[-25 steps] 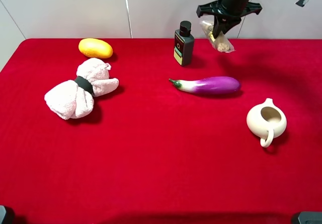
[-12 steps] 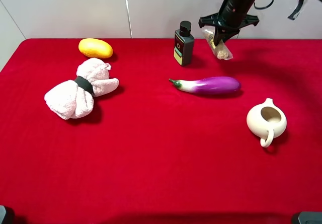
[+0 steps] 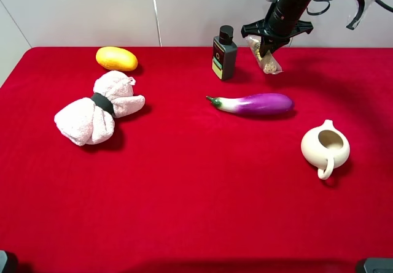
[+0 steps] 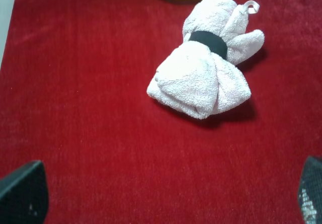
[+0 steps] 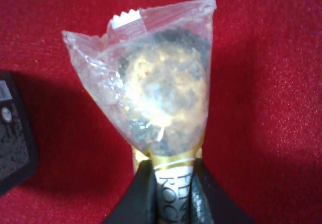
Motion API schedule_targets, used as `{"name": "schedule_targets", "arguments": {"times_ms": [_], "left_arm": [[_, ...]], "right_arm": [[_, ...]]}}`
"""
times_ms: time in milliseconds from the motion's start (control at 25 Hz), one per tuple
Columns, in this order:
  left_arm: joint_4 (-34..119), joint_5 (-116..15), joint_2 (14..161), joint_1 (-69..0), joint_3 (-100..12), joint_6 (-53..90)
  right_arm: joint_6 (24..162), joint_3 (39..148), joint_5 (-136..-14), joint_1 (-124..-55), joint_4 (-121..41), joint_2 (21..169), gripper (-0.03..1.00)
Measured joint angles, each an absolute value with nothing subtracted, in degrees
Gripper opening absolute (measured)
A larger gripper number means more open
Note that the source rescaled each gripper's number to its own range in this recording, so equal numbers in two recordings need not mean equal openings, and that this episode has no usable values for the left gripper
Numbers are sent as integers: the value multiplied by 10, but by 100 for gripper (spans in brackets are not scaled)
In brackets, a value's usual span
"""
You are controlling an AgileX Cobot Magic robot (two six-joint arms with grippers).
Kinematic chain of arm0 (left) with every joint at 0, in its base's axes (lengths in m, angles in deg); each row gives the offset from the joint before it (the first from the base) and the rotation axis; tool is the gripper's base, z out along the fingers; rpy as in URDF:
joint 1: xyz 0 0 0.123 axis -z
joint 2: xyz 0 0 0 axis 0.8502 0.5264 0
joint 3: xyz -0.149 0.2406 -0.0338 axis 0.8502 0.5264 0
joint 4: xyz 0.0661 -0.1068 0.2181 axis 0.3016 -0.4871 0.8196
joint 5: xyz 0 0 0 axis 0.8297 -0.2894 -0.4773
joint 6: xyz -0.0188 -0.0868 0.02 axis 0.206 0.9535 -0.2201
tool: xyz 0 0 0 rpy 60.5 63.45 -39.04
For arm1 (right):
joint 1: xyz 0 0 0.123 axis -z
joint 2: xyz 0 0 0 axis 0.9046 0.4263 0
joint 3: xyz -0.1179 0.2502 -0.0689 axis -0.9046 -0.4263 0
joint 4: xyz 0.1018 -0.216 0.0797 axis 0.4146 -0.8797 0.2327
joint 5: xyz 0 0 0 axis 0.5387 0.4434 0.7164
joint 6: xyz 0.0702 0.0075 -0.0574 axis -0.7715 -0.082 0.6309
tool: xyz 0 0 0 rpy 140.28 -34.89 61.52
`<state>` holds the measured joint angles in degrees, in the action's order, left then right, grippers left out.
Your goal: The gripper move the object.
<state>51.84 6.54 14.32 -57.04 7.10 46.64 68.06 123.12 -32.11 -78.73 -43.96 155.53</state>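
Note:
My right gripper (image 3: 268, 42) is shut on the clear chocolate packet (image 3: 266, 57), which hangs tilted from it at the back of the red table, just right of the dark bottle (image 3: 224, 53). In the right wrist view the packet (image 5: 161, 103) fills the frame, pinched at its yellow label between my two black fingers (image 5: 136, 194). The packet's lower end is at or just above the cloth; I cannot tell if it touches. My left gripper shows only as two black fingertips (image 4: 22, 196) at the frame corners of the left wrist view, spread wide and empty.
A purple eggplant (image 3: 253, 104) lies in front of the packet. A cream jug (image 3: 325, 147) stands at the right. A rolled pink towel (image 3: 98, 108) and a yellow oval fruit (image 3: 116, 58) are at the left. The bottle edge shows in the right wrist view (image 5: 12, 133).
My right gripper has moved a little back and lower with the packet still in it, and the arm has swung further in from the right. The left side has not changed.

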Motion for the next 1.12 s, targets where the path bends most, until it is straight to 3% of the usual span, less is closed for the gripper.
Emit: {"name": "schedule_targets", "arguments": {"times_ms": [160, 240, 320, 440, 560, 680, 1120], "left_arm": [[518, 65, 143, -570, 71, 466], [518, 65, 143, -570, 71, 466], [518, 65, 143, -570, 71, 466], [518, 65, 143, -570, 71, 466], [518, 65, 143, -570, 71, 466], [518, 65, 143, -570, 71, 466], [518, 65, 143, -570, 71, 466]], "right_arm": [[694, 1231, -322, -787, -441, 1555, 0], [706, 1231, -321, -787, -441, 1555, 8], [711, 1231, -318, -787, -441, 1555, 28], [713, 1231, -311, -787, -441, 1555, 67], [714, 1231, -311, -787, -441, 1555, 88], [714, 1231, -311, -787, -441, 1555, 93], [714, 1231, -265, -787, -441, 1554, 94]]}}
